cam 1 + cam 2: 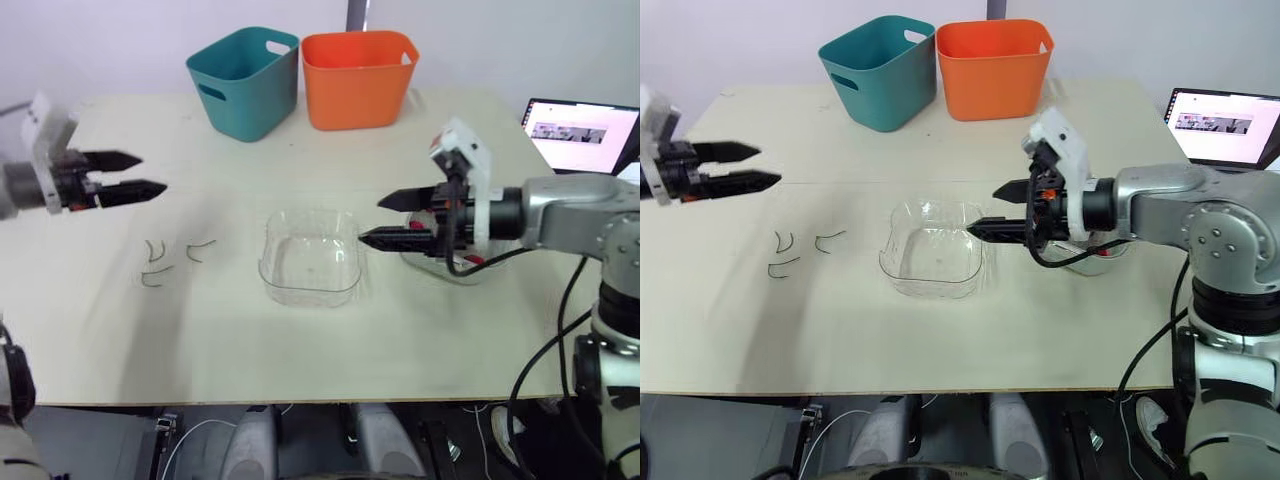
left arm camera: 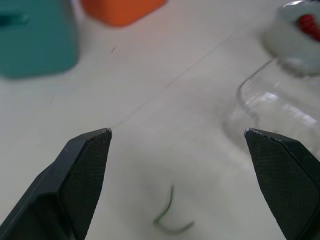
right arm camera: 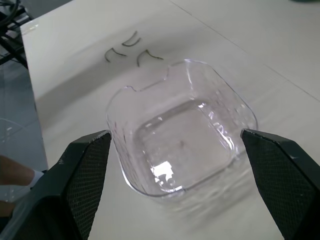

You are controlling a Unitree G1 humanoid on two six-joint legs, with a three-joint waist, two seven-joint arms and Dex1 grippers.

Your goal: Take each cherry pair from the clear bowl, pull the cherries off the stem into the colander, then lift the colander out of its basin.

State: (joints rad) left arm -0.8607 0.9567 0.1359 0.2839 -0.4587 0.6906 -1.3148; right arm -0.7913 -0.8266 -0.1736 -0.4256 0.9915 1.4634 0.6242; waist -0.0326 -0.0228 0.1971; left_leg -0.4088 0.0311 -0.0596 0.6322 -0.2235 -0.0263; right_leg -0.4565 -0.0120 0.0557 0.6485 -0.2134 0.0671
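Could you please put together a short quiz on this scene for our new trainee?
1. Fill in: the left gripper and the right gripper both have their fingers ____.
2. True or false: the clear bowl holds cherry pairs.
3. Where do the bare stems lie?
A. in the clear bowl
B. on the table, on the bowl's side nearer the left gripper
C. between the right gripper's fingers

Key: 1 open; 2 false, the bowl is empty; 3 B.
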